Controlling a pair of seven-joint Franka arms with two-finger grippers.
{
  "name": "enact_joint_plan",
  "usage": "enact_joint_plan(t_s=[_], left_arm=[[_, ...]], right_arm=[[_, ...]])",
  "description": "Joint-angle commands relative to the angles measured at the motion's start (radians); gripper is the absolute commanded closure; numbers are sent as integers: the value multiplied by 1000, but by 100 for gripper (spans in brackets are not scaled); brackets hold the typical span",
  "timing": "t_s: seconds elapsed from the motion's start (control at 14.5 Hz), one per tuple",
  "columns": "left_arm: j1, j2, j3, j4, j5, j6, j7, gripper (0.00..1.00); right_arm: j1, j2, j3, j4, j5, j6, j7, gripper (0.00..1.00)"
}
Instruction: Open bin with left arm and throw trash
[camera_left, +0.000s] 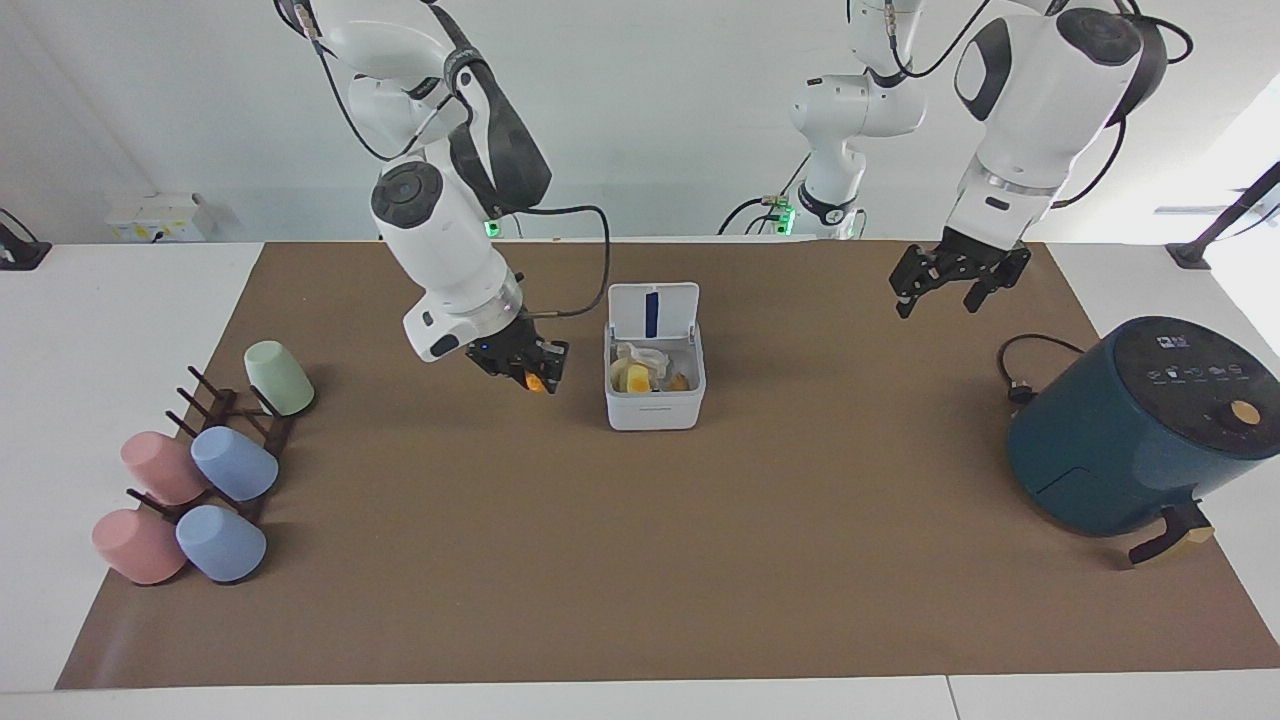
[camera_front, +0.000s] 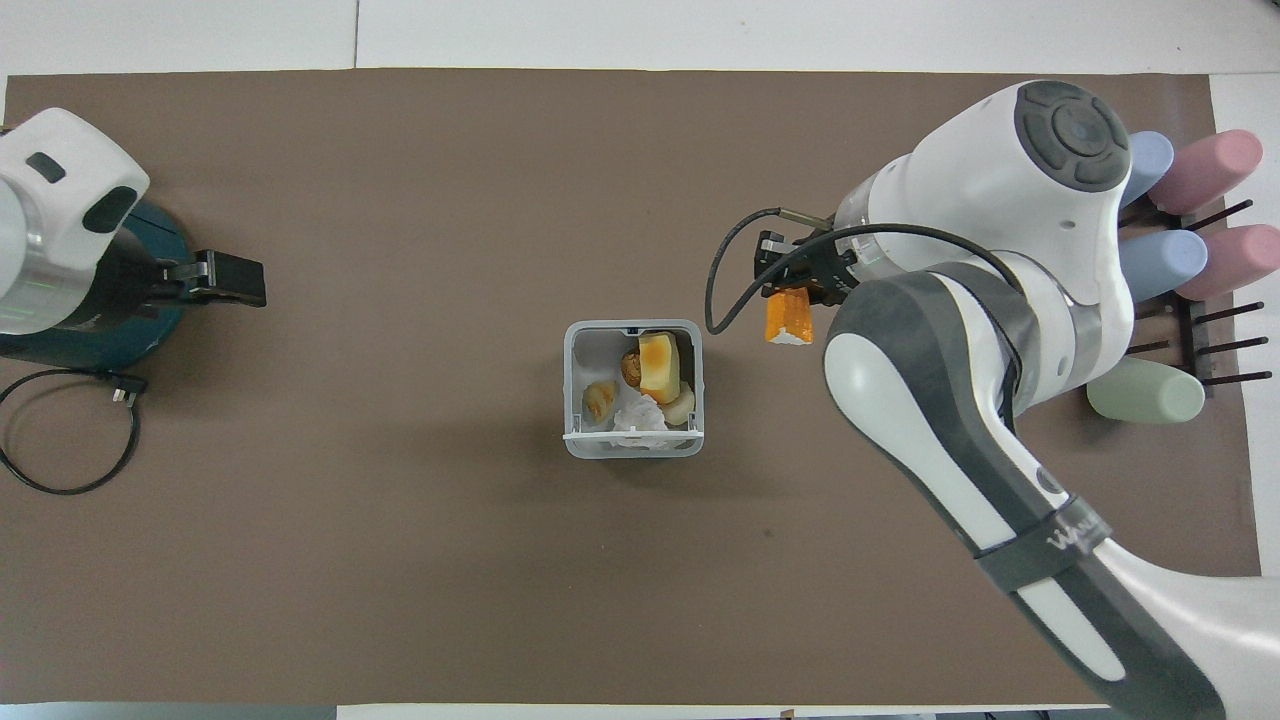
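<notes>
The white bin stands mid-mat with its lid swung upright. Inside lie a yellow chunk, a pale lump and crumpled white paper. My right gripper is shut on an orange wedge of trash, held in the air over the mat just beside the bin, toward the right arm's end. My left gripper hangs open and holds nothing, high over the mat between the bin and the air fryer.
A dark teal air fryer with its black cable sits at the left arm's end. Pastel cups on a dark peg rack fill the right arm's end. A brown mat covers the table.
</notes>
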Motion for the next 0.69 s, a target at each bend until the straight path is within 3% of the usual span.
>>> enact_joint_plan(t_s=[0.0, 0.48, 0.55, 0.62], left_arm=[[20, 4, 0, 100, 26, -118, 54, 0], [27, -19, 49, 129, 35, -190, 135, 0], [27, -25, 52, 120, 35, -190, 137, 0], [27, -32, 52, 105, 35, -190, 138, 0]], right_arm=[[49, 27, 56, -10, 6, 166, 192, 100], [115, 7, 92, -186, 0, 385, 277, 100], [125, 7, 92, -214, 0, 414, 278, 97], [128, -2, 101, -243, 0, 436, 283, 82]])
